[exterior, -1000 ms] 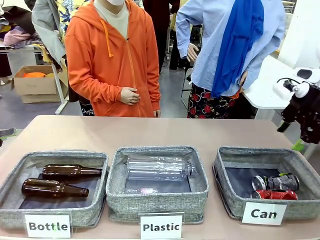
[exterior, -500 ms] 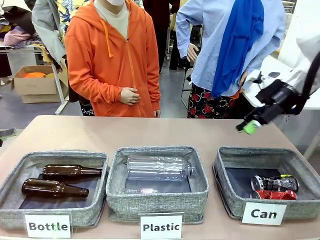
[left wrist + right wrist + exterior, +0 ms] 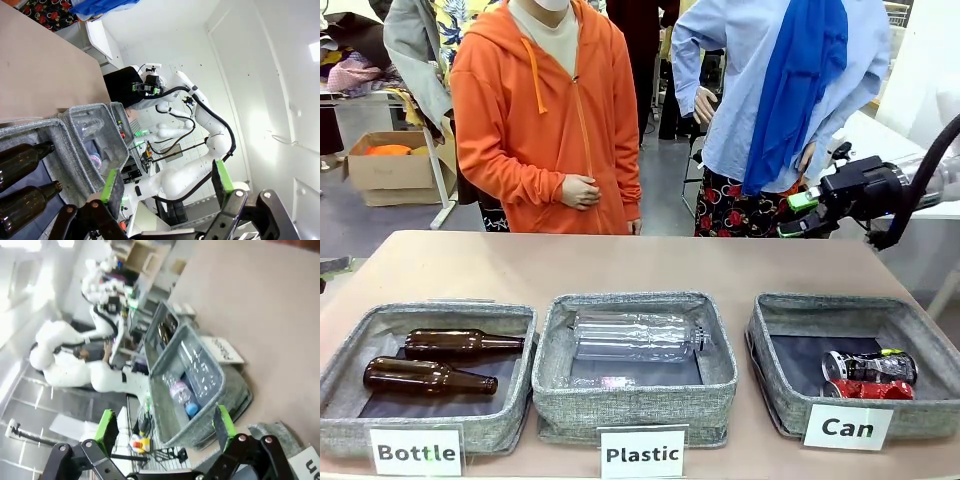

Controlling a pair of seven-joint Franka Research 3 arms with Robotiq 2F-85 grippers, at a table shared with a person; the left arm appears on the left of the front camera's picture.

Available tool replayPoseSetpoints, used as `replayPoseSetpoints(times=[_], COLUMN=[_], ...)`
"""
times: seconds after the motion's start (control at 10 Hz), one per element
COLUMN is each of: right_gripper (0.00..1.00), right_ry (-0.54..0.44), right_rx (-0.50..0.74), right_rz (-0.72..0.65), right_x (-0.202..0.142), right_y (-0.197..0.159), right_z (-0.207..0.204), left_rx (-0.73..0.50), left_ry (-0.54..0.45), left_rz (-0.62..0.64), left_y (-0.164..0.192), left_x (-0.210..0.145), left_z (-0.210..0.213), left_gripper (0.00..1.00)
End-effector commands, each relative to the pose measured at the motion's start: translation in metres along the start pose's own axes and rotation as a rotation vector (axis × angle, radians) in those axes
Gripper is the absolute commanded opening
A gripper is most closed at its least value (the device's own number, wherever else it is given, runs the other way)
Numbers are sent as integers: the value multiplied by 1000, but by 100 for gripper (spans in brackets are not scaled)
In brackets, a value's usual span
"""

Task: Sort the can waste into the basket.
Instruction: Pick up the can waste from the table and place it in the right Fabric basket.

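Grey woven basket point(image 3: 772, 340) labelled "Can" sits at the table's point(image 3: 500, 265) right end, beside the Plastic bin point(image 3: 635, 400). Inside it, near the front wall: black-and-silver can point(image 3: 870, 366) lying just behind the red can point(image 3: 868, 390), touching. Right gripper point(image 3: 798, 215) is raised above the table's far edge, jaws wide apart, empty. Left gripper point(image 3: 165, 182) likewise spread, holding nothing.

Red can point(image 3: 868, 390), seemingly black-and-silver can point(image 3: 870, 366)
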State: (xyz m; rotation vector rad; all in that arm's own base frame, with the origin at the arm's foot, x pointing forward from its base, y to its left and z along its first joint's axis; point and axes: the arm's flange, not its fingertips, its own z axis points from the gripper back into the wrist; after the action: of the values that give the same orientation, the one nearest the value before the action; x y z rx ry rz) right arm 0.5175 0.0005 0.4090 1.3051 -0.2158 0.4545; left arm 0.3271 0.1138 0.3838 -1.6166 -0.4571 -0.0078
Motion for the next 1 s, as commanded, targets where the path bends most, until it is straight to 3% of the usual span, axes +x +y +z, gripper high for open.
replayPoseSetpoints(times=[0.0,0.1,0.9], right_gripper=[100,100,100], right_ry=[-75,0,0], right_rx=[-75,0,0], right_rz=[21,0,0], right_x=[2,0,0], right_y=[3,0,0], right_z=[0,0,0], left_rx=[-6,-6,-6], left_ry=[-3,-3,-3], left_rz=[11,11,11], left_y=[-5,-5,-5], left_x=[1,1,1], left_z=[-1,-1,-1], left_gripper=[92,92,92])
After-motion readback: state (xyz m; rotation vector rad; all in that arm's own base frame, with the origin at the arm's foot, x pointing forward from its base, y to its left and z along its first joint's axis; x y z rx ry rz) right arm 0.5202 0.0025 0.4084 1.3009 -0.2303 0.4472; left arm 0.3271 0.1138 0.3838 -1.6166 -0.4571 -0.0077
